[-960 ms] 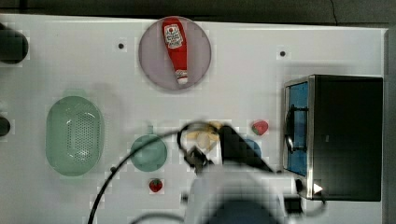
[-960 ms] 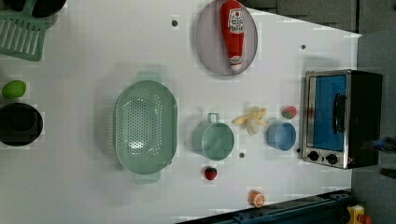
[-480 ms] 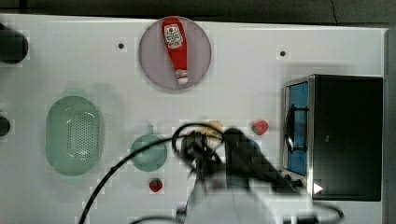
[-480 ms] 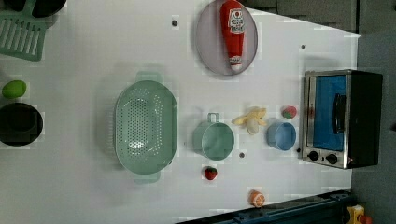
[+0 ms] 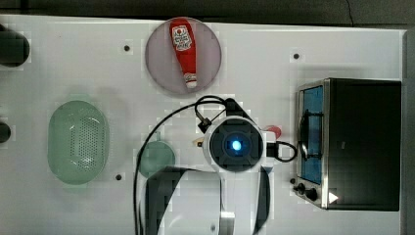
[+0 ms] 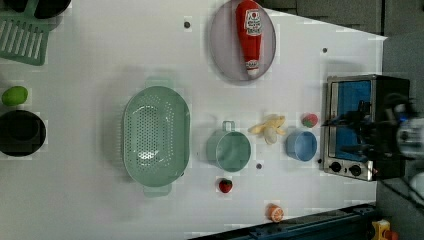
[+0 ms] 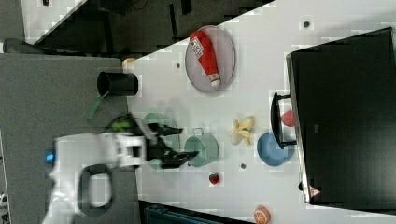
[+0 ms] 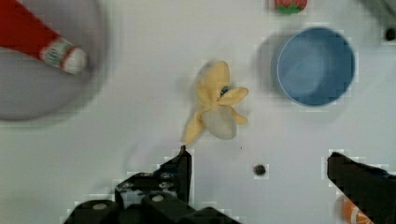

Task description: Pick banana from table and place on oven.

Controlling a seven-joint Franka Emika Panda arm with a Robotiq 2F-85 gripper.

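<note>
Tool (image 8: 257, 158): spread wide, holding nothing, pointing down above the table (image 6: 100, 200)
Banana (image 8: 214, 108): lying on the table beside the blue bowl (image 8: 315, 66), apart from the tool
Oven (image 5: 364, 144): top bare

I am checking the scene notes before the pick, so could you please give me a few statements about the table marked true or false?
1. The banana lies on the table between the green cup and the blue bowl. True.
2. The hand is shut on the banana. False: it is open, and the banana lies free on the table.
3. The ketchup bottle lies on a round plate. True.
4. The banana rests on the oven. False: it is on the table.
5. The blue bowl holds a strawberry. False: it is empty.
</note>
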